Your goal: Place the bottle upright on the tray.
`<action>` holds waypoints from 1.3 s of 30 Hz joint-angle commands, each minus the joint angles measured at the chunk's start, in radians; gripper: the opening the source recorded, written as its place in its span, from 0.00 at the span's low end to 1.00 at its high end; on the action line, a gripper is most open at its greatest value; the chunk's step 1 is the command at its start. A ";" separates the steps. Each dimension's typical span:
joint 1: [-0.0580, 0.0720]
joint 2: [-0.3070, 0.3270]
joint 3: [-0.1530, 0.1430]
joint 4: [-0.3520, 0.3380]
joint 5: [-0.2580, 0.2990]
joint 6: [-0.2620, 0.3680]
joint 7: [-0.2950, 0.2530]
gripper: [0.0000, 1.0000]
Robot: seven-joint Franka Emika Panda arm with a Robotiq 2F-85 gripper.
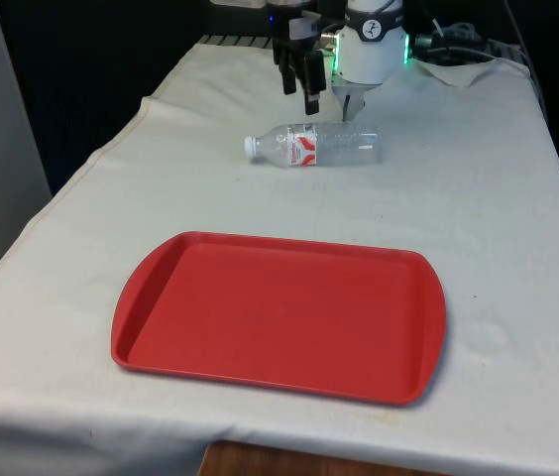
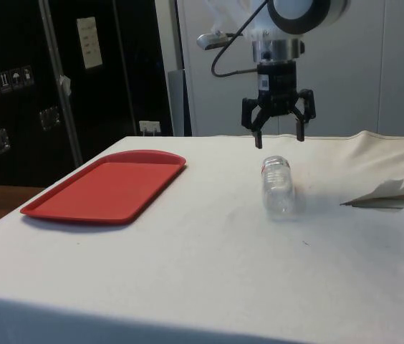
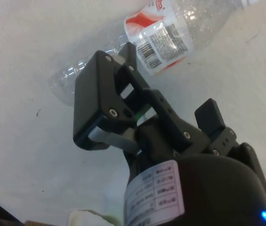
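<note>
Clear bottle [image 1: 314, 145] lies sideways beneath the spread-fingered tool [image 2: 279, 137]; one red tray [image 1: 279, 314] nearby.

clear bottle [image 1: 317, 145] – white cap, red-and-white label; plain red tray [image 1: 279, 315]; white cloth [image 1: 498, 198]; black gripper [image 2: 279, 140].

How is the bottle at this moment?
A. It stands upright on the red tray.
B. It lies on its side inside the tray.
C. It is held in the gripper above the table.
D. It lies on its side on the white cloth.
D: the bottle lies flat on the white cloth, apart from the red tray, and the open gripper hangs above it without touching.
</note>
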 commanded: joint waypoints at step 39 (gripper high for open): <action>0.001 0.071 -0.027 0.053 0.111 -0.021 0.063 1.00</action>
